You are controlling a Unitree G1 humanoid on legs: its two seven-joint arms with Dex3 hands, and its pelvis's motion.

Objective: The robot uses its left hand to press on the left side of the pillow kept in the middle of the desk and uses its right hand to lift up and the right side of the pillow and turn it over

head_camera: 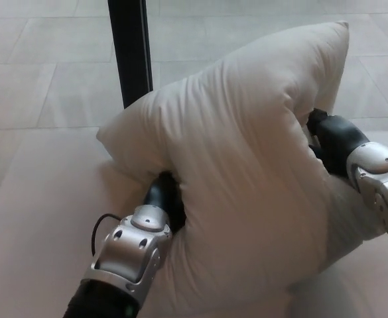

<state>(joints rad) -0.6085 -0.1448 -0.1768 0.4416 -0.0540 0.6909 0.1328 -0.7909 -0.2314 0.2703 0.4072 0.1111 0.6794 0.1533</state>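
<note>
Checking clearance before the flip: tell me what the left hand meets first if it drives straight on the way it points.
The pillow: the left hand is already pressed into its left side, its front buried in the fabric.

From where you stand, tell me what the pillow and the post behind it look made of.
Pillow: off-white woven fabric, matte, with a soft filling, judging by the fine creases and the deep dents where each robot hand presses in. Post: smooth and black with a slight sheen, probably painted metal, though plastic cannot be excluded.
</note>
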